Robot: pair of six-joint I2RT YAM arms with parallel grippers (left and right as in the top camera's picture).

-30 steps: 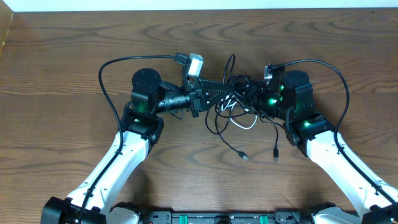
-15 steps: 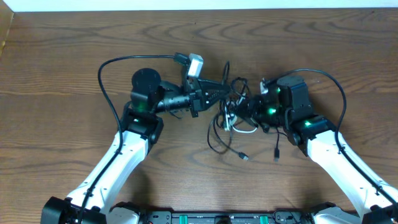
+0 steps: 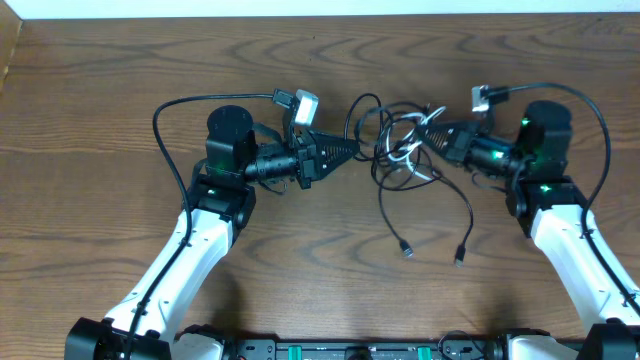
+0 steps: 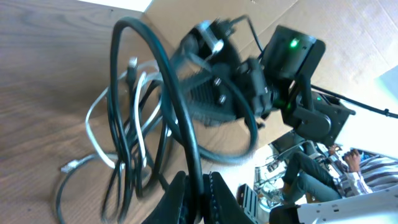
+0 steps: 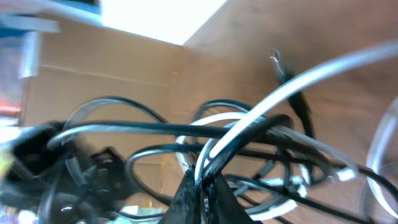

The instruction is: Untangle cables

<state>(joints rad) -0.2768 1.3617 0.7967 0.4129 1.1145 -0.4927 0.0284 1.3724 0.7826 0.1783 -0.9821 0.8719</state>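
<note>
The cables (image 3: pixel 400 152) form one tangle of black and white cords, hanging in loose loops between my two grippers at the table's middle. My left gripper (image 3: pixel 352 150) points right and is shut on a black cable loop (image 4: pixel 180 106), which runs down between its fingers (image 4: pixel 177 196). My right gripper (image 3: pixel 428 137) points left and is shut on a white and a black strand (image 5: pixel 214 146) at the tangle's right side. A white cord (image 4: pixel 93 134) is wound into the tangle. Two black plug ends (image 3: pixel 407 250) (image 3: pixel 460 258) trail toward the front.
Thick black arm wires arch over each wrist (image 3: pixel 165 120) (image 3: pixel 590 105). Brown cardboard walls stand at the table's sides. The far table edge meets a white strip (image 3: pixel 320 8), and the table's left edge (image 3: pixel 8 60) shows at the upper left.
My right gripper has shut on the strands and drawn back to the right, spreading the tangle out. The loose plug ends slid right. The left gripper held its cable and barely moved.
</note>
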